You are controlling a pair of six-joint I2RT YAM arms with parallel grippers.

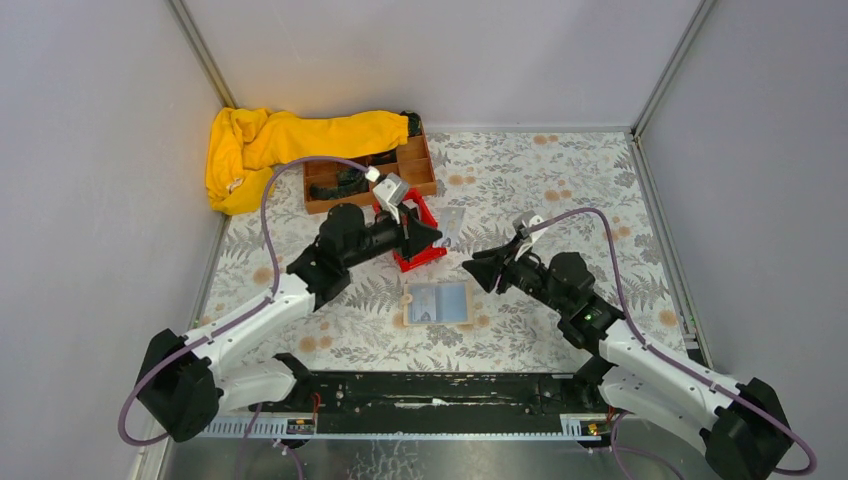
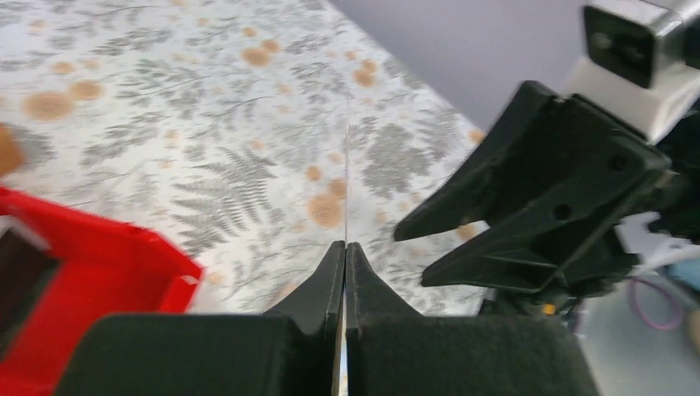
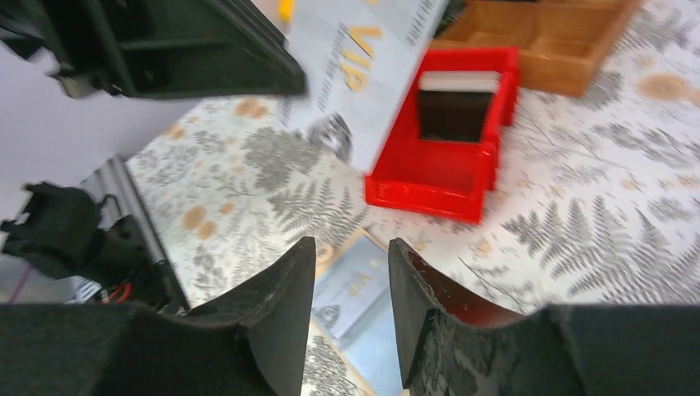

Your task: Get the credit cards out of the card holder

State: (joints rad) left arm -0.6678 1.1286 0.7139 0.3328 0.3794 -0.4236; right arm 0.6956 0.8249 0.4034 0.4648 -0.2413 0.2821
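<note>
Right end effector [image 3: 351, 245] spread near card holder [image 1: 440, 303]; left end effector [image 2: 345, 246] pinching grey card [image 3: 363, 74] beside red bin [image 3: 429, 194].

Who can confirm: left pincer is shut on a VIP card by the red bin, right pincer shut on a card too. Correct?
Not quite. The left pincer is shut on a VIP card by the red bin, but the right pincer is open and holds nothing, as the right wrist view shows.
</note>
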